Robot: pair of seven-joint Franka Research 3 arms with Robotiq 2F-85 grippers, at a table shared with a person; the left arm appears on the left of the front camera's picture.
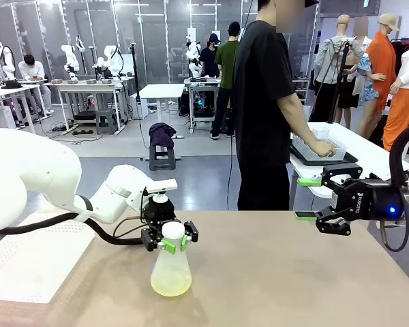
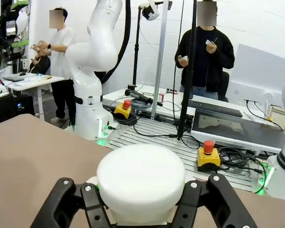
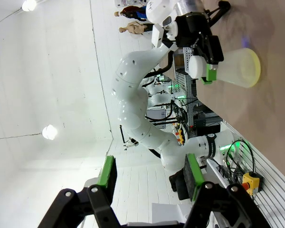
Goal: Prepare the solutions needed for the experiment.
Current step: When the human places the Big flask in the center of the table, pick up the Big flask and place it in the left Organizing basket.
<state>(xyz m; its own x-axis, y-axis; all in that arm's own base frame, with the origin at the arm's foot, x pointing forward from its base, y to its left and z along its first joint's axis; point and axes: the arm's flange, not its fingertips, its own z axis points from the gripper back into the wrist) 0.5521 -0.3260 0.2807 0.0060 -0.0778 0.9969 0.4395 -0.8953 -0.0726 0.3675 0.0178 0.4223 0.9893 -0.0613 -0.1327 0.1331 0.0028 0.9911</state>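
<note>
**Conical flask being gripped at the neck; second arm being held in reserve**

A frosted conical flask (image 1: 171, 271) is being held on the brown table (image 1: 279, 272) by the left gripper (image 1: 170, 238), whose green-padded fingers are being pressed against the neck just under the white stopper (image 1: 172, 230). In the left wrist view the stopper (image 2: 140, 183) is being framed between the two black fingers, touching both. The neck is judged to be chosen as the grasp point because it is the narrowest part, and the upright pose is keeping the liquid away from the mouth. The solutions (image 1: 170, 286), a shallow pale yellow-green layer, are lying in the bottom of the flask, which is resting on the table.

The right gripper (image 1: 312, 199) is being held above the table's right side, well apart from the flask, its fingers spread and nothing between them; it is judged to be waiting for its turn. White lettering on its black body is being read as "ROBOTIS".

A person (image 1: 266, 109) in a black shirt is being occupied at a tray (image 1: 320, 155) on a farther white table.
</note>
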